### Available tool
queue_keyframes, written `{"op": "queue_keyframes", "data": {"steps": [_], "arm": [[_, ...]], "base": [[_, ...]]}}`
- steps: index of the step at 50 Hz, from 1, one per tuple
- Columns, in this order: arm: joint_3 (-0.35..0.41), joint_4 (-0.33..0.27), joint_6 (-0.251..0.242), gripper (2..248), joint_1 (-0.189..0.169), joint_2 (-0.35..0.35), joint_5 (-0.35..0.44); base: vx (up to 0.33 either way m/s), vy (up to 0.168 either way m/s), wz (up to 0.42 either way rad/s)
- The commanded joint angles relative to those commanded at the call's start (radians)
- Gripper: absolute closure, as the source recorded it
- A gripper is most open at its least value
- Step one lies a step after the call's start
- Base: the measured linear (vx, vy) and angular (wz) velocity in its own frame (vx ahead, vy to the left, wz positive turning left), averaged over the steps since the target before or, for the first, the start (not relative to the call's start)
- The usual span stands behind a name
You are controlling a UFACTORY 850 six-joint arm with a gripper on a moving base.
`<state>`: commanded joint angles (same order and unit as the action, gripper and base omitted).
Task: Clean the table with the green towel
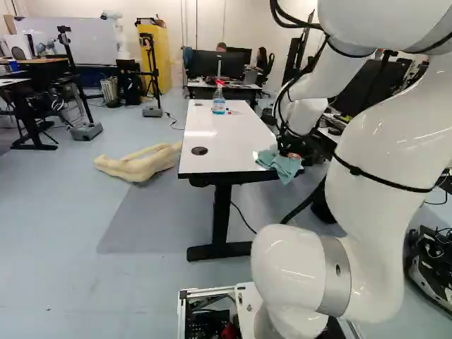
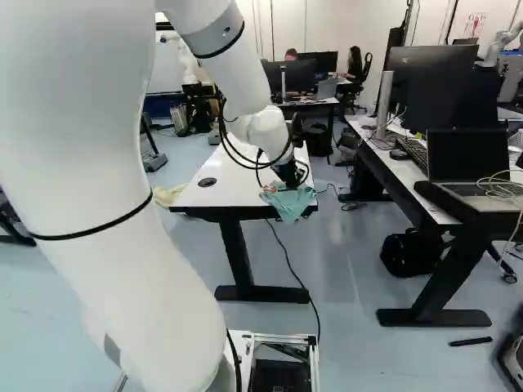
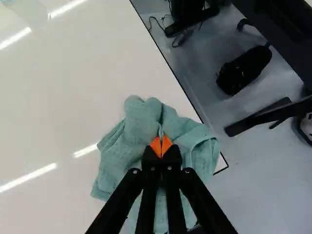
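- Clamping a bunched fold of the pale green cloth towel (image 3: pixel 139 124), the black two-fingered gripper (image 2: pixel 289 173) has its orange pads (image 3: pixel 155 146) nearly meeting in the wrist view; the cloth folds partly bury the tips, so how much fabric sits between them is hard to judge.
- The towel lies crumpled at the near right corner of the long white glossy tabletop (image 1: pixel 233 139), part of it draping over the edge; beneath the fingers, its lower part is covered in the wrist view.
- In both base views the fingertips are hard to make out, dark and tangled visually with black cables and cloth.
- A clear spray bottle with a red nozzle and bluish liquid (image 1: pixel 219 102) stands upright towards the table's far end; small reddish bits beside it are too tiny to identify.
- The white, rounded robot arm (image 1: pixel 385 152) covers much of the right of the left base view, and its upper part runs out of the picture.
- A round dark disc (image 1: pixel 200 150) is set in the tabletop near its left edge.
- On the floor left of the table lies a limp, cream-coloured form (image 1: pixel 138 166); the right base view shows only a piece, the rest behind the arm.
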<state>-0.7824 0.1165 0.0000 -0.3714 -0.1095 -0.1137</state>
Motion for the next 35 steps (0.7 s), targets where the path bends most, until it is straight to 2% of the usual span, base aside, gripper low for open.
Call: {"op": "queue_keyframes", "data": {"steps": [20, 35], "arm": [[0.001, 0.0, 0.0, 229, 0.003, 0.001, -0.009], [0.026, 0.0, 0.0, 229, 0.044, 0.024, -0.009]], "base": [[0.0, 0.0, 0.0], [0.0, 0.0, 0.0]]}}
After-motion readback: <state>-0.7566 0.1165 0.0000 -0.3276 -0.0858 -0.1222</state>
